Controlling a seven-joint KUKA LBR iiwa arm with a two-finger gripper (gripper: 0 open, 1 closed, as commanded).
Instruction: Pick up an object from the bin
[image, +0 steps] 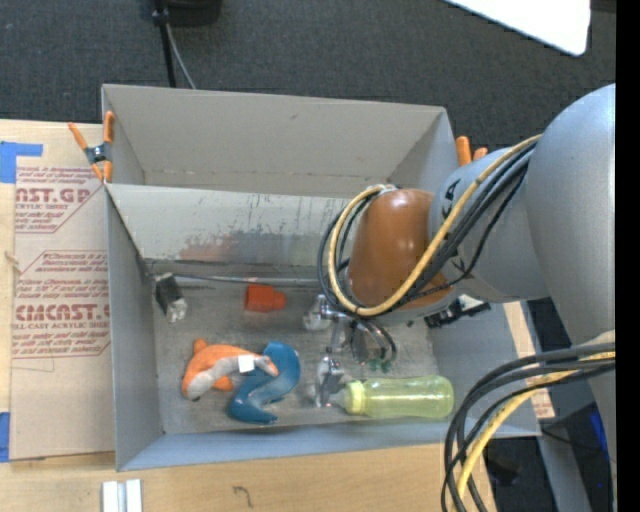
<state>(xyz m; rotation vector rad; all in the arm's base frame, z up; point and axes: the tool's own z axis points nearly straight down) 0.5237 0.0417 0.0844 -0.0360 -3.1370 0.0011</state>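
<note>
Gripper (331, 379) is hovering low at the front of the bin (135, 330), right against the capped end of a yellow-green bottle (405, 398); whether it is spread or closed I cannot tell (its metal parts are blending together). That bottle is lying on its side along the front wall, long axis running left to right, body stretching rightward from the gripper. Just left a blue toy (268, 386) is lying, an orange toy (212, 368) beyond it, a block (265, 297) sitting further back.
</note>
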